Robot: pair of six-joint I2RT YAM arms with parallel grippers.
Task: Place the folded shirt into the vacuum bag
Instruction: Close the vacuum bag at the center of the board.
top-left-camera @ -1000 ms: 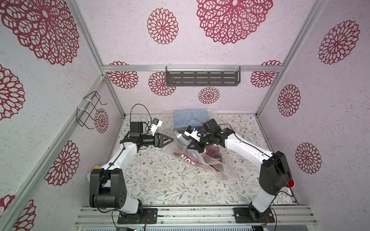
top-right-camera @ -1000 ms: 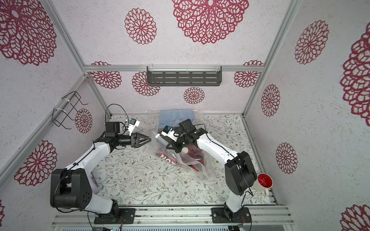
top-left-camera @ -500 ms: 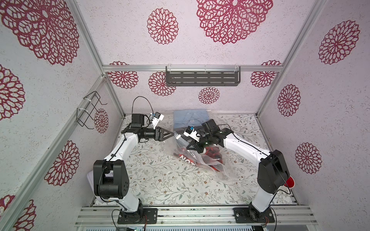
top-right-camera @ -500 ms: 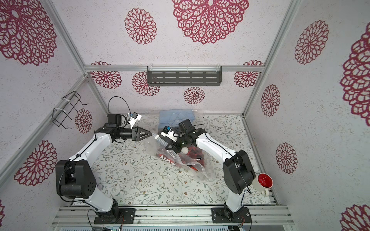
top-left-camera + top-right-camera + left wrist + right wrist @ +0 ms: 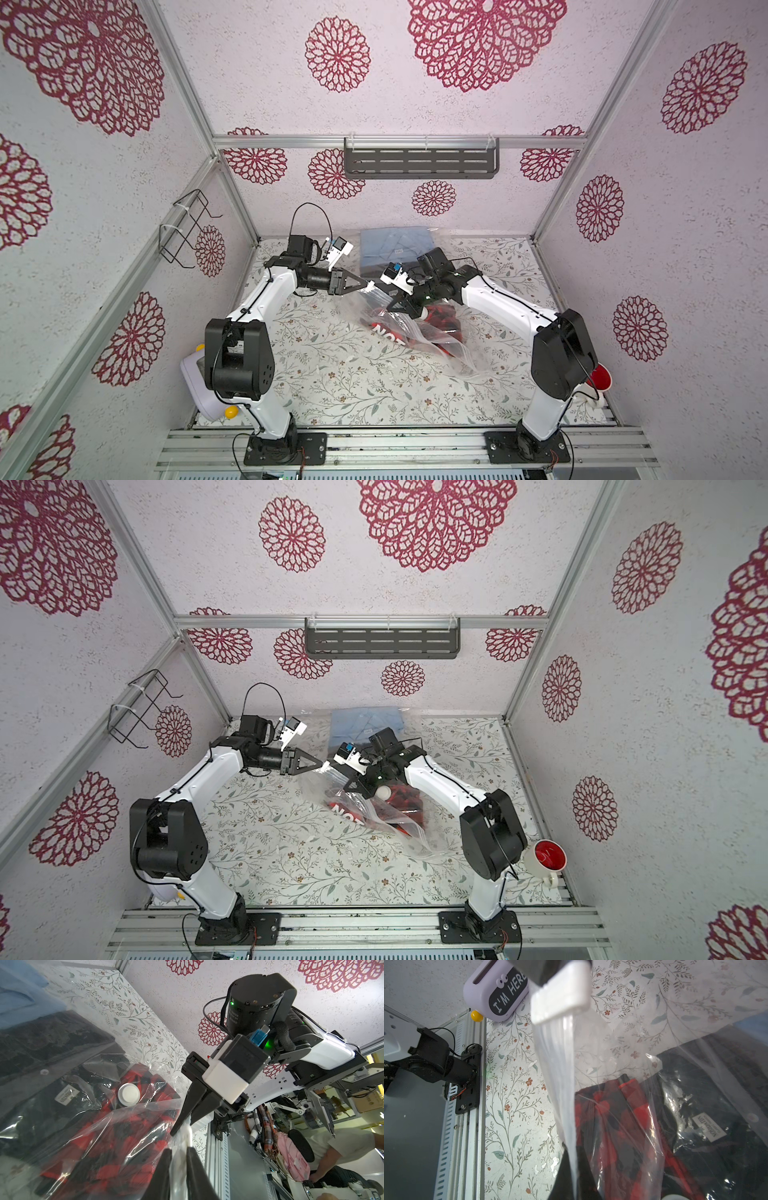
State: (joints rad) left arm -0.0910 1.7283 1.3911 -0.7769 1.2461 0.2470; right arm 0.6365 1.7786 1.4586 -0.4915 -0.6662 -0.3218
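In both top views the bag (image 5: 419,334) is seen in the middle of the table (image 5: 332,386), between the two arms. A red checked shirt (image 5: 440,322) is inside it and its round white valve (image 5: 384,792) faces up. A folded blue shirt (image 5: 390,247) lies at the back of the table, just behind the bag, and is judged to be the shirt meant. Whether plastic covers it cannot be told. The left gripper (image 5: 366,285) and the right gripper (image 5: 391,308) are both set at the bag's edge on the left arm's side.

In the left wrist view the left gripper (image 5: 179,1149) is seen with its fingers nearly pressed together, the white zip slider at the end of the bag's rim between them. The right gripper (image 5: 182,1128) is closed on the same rim just beside it.

In the right wrist view the right gripper (image 5: 572,1153) is seen pinching the ribbed rim strip, which is drawn taut away from it.

The step in hand is judged to be the opening of the mouth. One layer only should be held by each gripper, or the mouth will stay shut. The holds should be drawn apart gently and lifted, with the opening turned towards the blue shirt. Jerks are to be avoided, since the film is thin and slippery.
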